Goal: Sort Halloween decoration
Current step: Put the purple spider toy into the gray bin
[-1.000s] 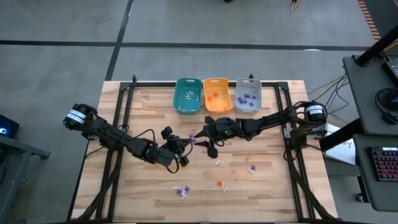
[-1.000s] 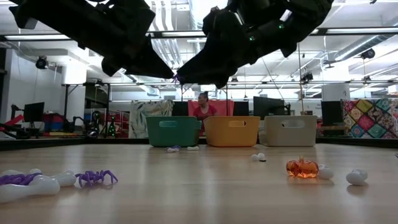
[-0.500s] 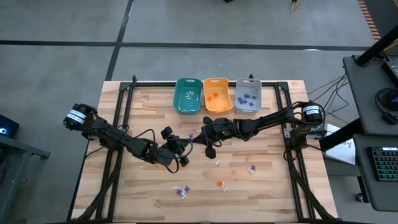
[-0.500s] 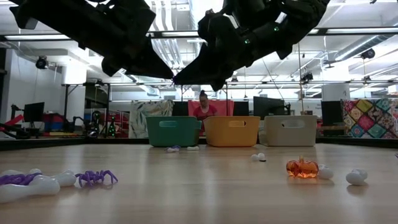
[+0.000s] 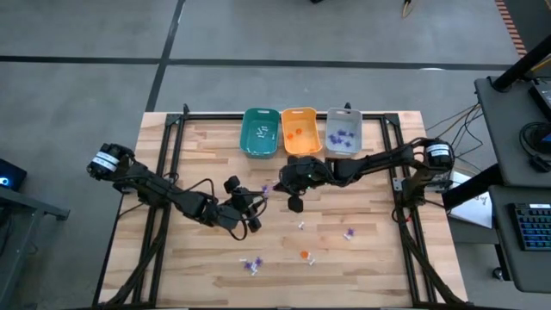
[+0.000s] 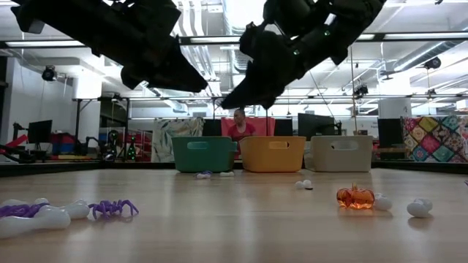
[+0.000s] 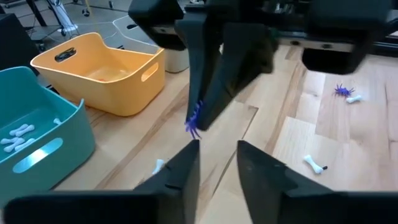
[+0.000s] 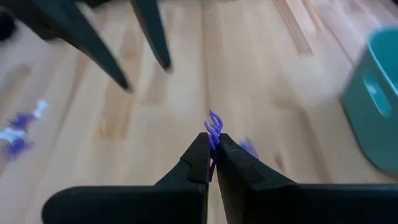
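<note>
A small purple spider trinket (image 8: 213,128) of the Halloween decoration hangs in the air above the table's middle, and my right gripper (image 8: 212,148) is shut on it. My left gripper (image 7: 217,155) stands open just short of the trinket (image 7: 194,122), touching nothing. In the high view the two grippers face each other, the left (image 5: 256,199) and the right (image 5: 275,187). More trinkets lie on the table: a purple spider (image 6: 112,209), an orange pumpkin (image 6: 355,197) and white bones (image 6: 44,216). My right gripper pinches the purple trinket (image 8: 211,138) between its two fingers, right at their free ends (image 7: 202,115). Most of the trinket sticks out past the tips. The fingers slant down from the table's right side. The trinket is lifted well clear of the table.
Three bins stand in a row at the far edge: teal (image 5: 260,132) with white pieces, orange (image 5: 300,131) with orange pieces, grey (image 5: 343,131) with purple pieces. Loose trinkets lie near the front (image 5: 252,264) and right of centre (image 5: 349,233). A person (image 6: 238,126) sits beyond the table.
My right gripper has shut on the purple trinket at my left gripper's tips. It has then drawn a little toward the table's right edge with the trinket. My left gripper has let go and kept its place, so the two sets of tips now stand apart.
</note>
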Available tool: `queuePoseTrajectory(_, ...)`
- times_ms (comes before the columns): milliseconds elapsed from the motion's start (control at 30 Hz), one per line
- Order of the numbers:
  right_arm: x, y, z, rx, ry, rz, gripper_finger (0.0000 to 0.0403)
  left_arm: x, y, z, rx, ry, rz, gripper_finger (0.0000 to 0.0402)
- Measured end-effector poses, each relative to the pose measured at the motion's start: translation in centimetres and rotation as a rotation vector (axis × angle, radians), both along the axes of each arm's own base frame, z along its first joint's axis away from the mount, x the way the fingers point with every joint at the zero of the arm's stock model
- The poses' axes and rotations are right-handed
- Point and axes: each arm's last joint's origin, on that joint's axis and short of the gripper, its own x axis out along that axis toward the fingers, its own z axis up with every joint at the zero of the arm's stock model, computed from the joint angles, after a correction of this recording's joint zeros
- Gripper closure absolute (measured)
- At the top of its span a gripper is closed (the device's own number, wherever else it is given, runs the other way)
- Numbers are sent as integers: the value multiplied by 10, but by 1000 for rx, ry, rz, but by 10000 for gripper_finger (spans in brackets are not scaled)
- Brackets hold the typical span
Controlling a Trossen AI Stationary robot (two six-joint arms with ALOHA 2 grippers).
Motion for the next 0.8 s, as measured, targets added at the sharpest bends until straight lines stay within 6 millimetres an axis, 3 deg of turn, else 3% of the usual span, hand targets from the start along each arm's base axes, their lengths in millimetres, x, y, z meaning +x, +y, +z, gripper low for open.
queuePoseTrajectory(233, -14, -28, 29, -89, 246, -120, 393, 0, 0, 0, 10, 4, -1, 246)
queuePoseTrajectory(533, -38, -85, 75, -173, 555, -262, 393, 0, 0, 0, 11, 3, 2, 231)
queuePoseTrajectory(667, -55, -119, 83, -180, 630, -306, 393, 0, 0, 0, 11, 3, 2, 231)
queuePoseTrajectory(800, -81, -156, 77, -225, 728, -289, 393, 0, 0, 0, 12, 3, 2, 231)
